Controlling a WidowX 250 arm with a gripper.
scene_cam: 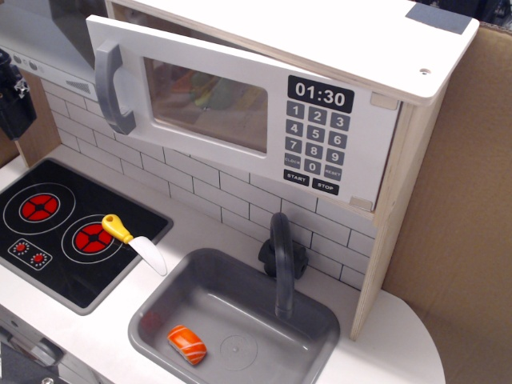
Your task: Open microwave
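Observation:
The white toy microwave [264, 56] sits at the top of the play kitchen. Its door, with a clear window [204, 104], black clock display [320, 96] and grey keypad [316, 144], stands slightly ajar, its left edge swung out from the cabinet. The grey vertical bar handle [112, 88] is free, with nothing on it. Something colourful shows blurred behind the window. My black gripper [12, 96] is at the far left edge, well left of the handle and mostly cut off by the frame. One of its jaws shows.
A grey slanted range hood [48, 32] hangs at the top left. Below are a black stove [64, 228] with a yellow-handled toy knife [132, 240], a grey sink [320, 316] with a dark faucet [280, 256] and an orange sushi piece [186, 344]. A cardboard wall [464, 200] stands at the right.

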